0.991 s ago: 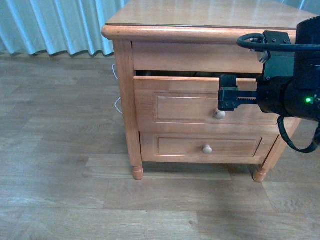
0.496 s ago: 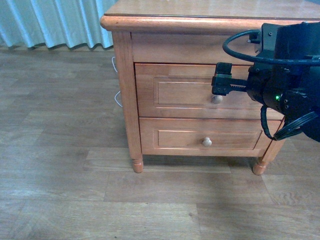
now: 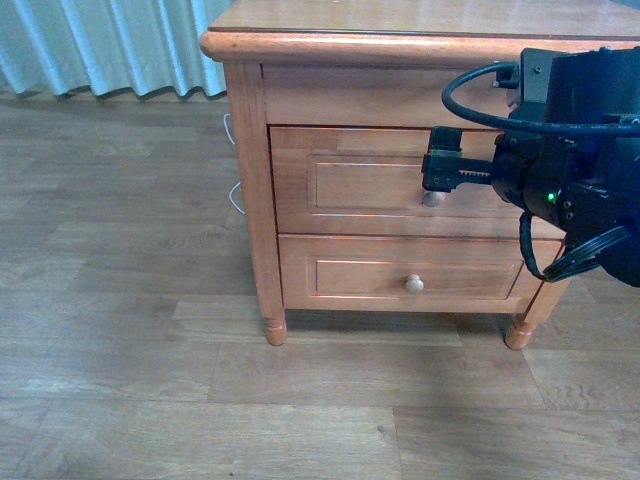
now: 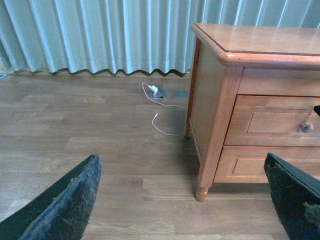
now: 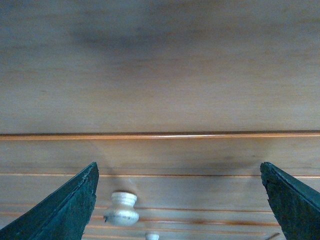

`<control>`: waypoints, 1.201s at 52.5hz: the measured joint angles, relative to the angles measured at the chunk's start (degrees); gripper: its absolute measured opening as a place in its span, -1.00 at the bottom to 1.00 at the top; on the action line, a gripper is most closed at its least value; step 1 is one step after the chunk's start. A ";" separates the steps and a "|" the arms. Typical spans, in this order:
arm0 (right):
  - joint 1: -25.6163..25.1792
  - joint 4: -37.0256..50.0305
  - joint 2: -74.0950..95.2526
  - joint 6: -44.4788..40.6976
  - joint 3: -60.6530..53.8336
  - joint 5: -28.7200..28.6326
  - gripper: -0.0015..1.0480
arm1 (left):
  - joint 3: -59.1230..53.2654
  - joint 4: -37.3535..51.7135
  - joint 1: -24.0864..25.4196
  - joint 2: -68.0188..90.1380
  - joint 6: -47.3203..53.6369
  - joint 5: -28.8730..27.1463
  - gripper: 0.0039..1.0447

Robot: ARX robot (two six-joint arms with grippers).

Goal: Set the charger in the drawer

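The drawer (image 3: pixel 360 185), the taller upper one of the honey-brown nightstand, sits shut flush with its frame. Its round pale knob (image 3: pixel 434 198) shows just under my right gripper (image 3: pixel 441 165), which is open and close against the drawer front. In the right wrist view the knob (image 5: pixel 121 209) lies off to one side between the spread fingers, and my right gripper (image 5: pixel 179 167) holds nothing. My left gripper (image 4: pixel 181 157) hangs open and empty over the floor, away from the nightstand's corner leg; the drawer (image 4: pixel 270 122) shows there too. The charger is hidden.
Below sits the shorter drawer (image 3: pixel 400 280) with its own knob (image 3: pixel 413 284). The nightstand top (image 3: pixel 400 15) overhangs the front. A white cable (image 4: pixel 162 107) trails over the wooden floor from a floor socket near the pale curtain (image 4: pixel 100 35).
One second ago the drawer stood slightly open with a dark gap above it; now it is shut flush. My right gripper moved in with it. Almost nothing shifted in the last half second.
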 joint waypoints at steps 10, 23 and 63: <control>-2.51 -5.29 -12.09 -1.97 -8.74 -5.05 0.85 | 0.00 0.00 0.00 0.00 0.00 0.00 0.89; -7.43 -18.32 -32.61 -1.03 -20.98 -12.70 0.85 | 0.00 0.00 0.00 0.00 0.00 0.02 0.89; -10.05 -15.15 -80.81 -5.22 -49.53 -3.45 0.32 | 0.00 0.00 0.00 0.00 0.00 -0.02 0.89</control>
